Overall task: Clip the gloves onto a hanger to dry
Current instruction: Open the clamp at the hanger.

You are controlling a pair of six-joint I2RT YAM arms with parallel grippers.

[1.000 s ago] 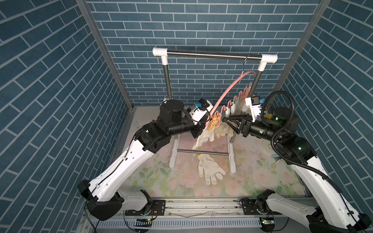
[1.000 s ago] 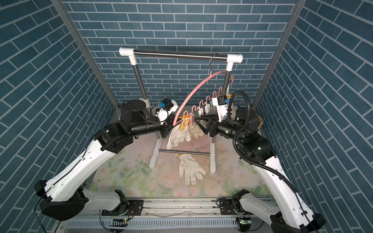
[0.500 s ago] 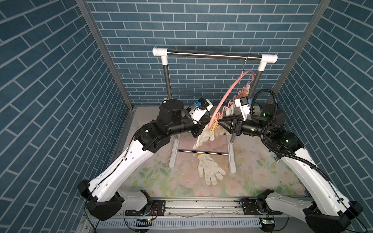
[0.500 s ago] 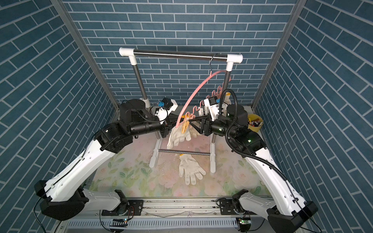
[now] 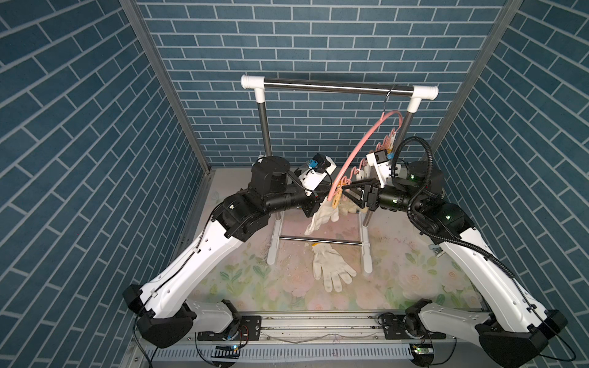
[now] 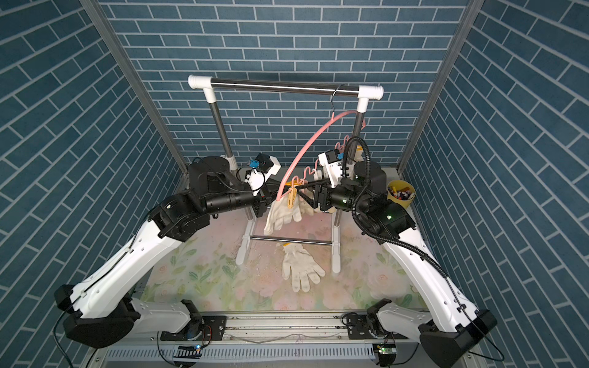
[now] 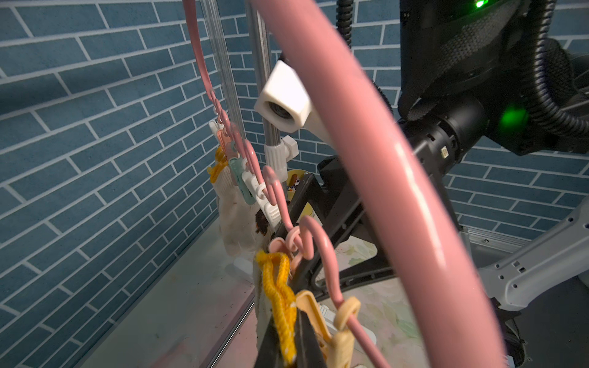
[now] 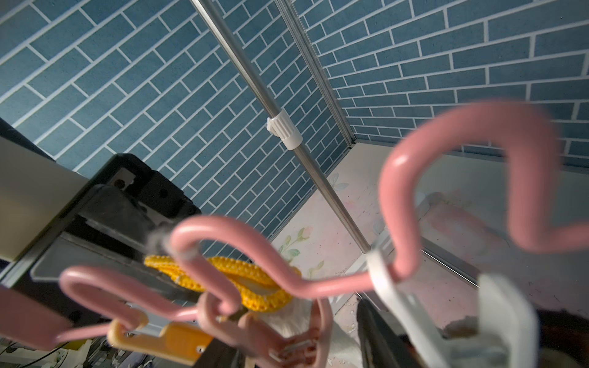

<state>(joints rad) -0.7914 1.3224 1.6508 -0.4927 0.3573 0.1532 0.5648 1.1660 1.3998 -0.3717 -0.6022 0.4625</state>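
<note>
Your left gripper (image 7: 287,347) was clamped tight on the yellow cuff (image 7: 280,306) of one glove (image 5: 320,218). The rest of it hung loose below, fingers down. It was held by the cuff, I judged, so that edge sat level with the pegs at the low end of the hanger (image 5: 360,149).

Your right gripper (image 5: 347,190) faced it from the other side, jaws standing well apart, one to either side of a pink peg (image 8: 255,329). I could not tell whether they touched it. It was likely placed there to squeeze that peg open for the cuff. An orange peg (image 5: 336,200) dangled just beside.

The hanger hung by its wire hook (image 5: 386,97) from the right end of the rack (image 5: 328,87). The arc slanted down so its low tip lay between your two grippers — within reach of both.

Counts:
- Two arms, two grippers.
- Gloves — one in your grip, a second glove (image 5: 331,269) flat on the flowered mat (image 5: 255,280) by the foot of the rack, and at least one stained glove (image 7: 236,220) pegged farther up the row.
- Pegs: five at least. The row was too crowded in the left wrist view for a sure tally.
- One hanger, one rack.
- One yellow cup (image 6: 401,194) by your right arm.
</note>
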